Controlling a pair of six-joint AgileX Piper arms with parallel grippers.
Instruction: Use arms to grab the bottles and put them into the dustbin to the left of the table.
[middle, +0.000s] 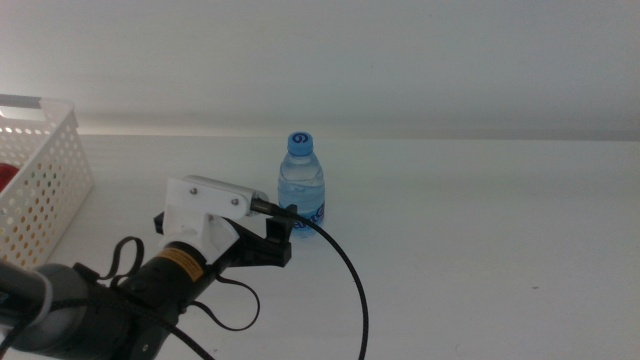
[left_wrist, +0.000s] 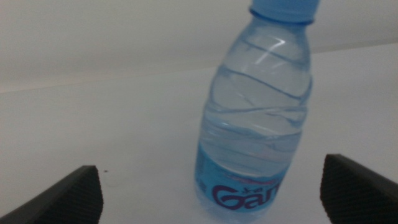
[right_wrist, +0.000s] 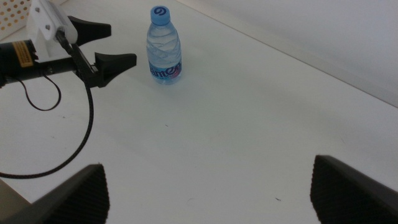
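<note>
A clear water bottle with a blue cap stands upright on the white table. My left gripper is open just in front of it, coming in from the lower left. In the left wrist view the bottle fills the gap ahead of the left gripper, whose jaws do not touch it. The right wrist view shows the bottle and the left gripper beside it. My right gripper hangs open over bare table, far from the bottle. The dustbin stands at the left edge.
Something red shows inside the dustbin, over its rim. A black cable loops from the left wrist across the table. A corner of the dustbin appears in the right wrist view.
</note>
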